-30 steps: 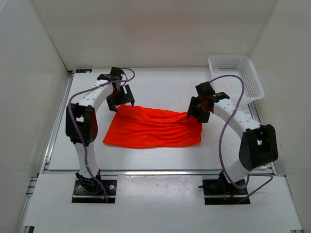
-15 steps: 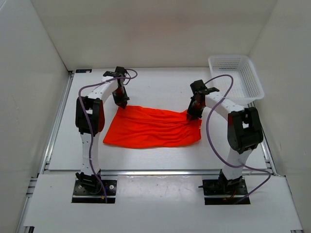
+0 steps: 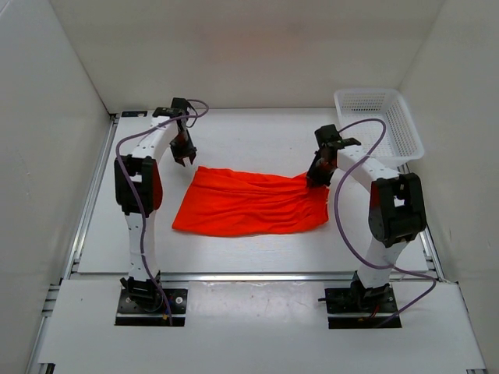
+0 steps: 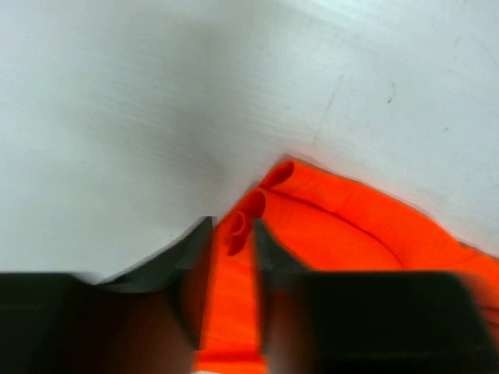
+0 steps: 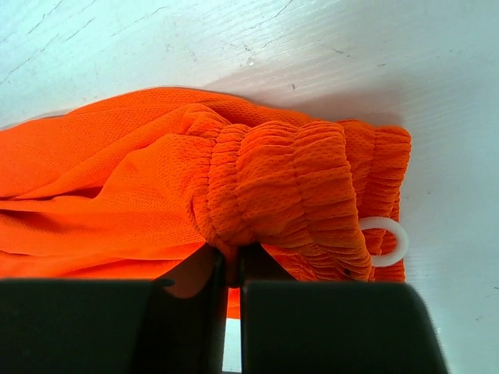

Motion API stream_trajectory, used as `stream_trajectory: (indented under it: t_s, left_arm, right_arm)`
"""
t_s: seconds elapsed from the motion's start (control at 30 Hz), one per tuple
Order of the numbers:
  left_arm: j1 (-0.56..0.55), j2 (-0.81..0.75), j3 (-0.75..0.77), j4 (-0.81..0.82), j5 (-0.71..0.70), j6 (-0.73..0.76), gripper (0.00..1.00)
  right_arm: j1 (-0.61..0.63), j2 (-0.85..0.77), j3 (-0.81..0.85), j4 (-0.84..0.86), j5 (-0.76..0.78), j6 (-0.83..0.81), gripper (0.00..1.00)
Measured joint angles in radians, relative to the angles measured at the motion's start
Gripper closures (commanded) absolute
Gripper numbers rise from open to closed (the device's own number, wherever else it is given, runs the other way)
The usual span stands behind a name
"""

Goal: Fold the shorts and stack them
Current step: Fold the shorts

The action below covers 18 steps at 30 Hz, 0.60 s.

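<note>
— While the shorts (image 3: 249,204) lie spread flat across the middle of the table (image 3: 249,132), which claw has them?
— Only the right one. The right gripper (image 5: 231,261) is clamped on the gathered waistband at the cloth's right end, with the white drawstring loop (image 5: 383,240) just beside its fingers.
— And the left?
— The left gripper (image 4: 232,234) is at the far left corner, its jaws slightly open with nothing held between them, though that view is blurred.

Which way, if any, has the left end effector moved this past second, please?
Yes: the left end effector shifted toward the table's far edge and slightly left, away from the basket.
</note>
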Motion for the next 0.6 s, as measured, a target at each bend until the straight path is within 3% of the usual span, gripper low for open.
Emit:
stream_trajectory:
  t_s: [0.03,0.07,0.17,0.3,0.43,0.47,0.6]
  left_arm:
    - [0.006,0.0,0.009,0.001,0.002,0.006,0.46]
    - [0.01,-0.003,0.011,0.002,0.005,0.015,0.26]
    - [0.011,-0.032,-0.069,0.032,0.034,0.023,0.19]
    - [0.006,-0.078,-0.23,0.039,0.117,0.026,0.28]
    - [-0.01,-0.079,-0.301,0.055,0.158,0.026,0.46]
    - [-0.013,-0.079,-0.303,0.056,0.162,0.023,0.56]
    - [-0.022,-0.08,-0.302,0.08,0.163,0.014,0.72]
  right_arm:
    - [-0.003,0.0,0.0,0.0,0.0,0.0,1.0]
    - [-0.004,0.0,0.001,0.0,-0.001,0.001,1.0]
    - [-0.004,0.0,0.004,0.0,-0.005,0.002,1.0]
    - [-0.004,0.0,0.005,0.0,-0.008,0.001,1.0]
    - [-0.004,0.0,0.005,0.0,-0.008,0.0,1.0]
    - [-0.004,0.0,0.005,0.0,-0.008,-0.001,1.0]
    - [-0.004,0.0,0.005,0.0,-0.011,-0.002,1.0]
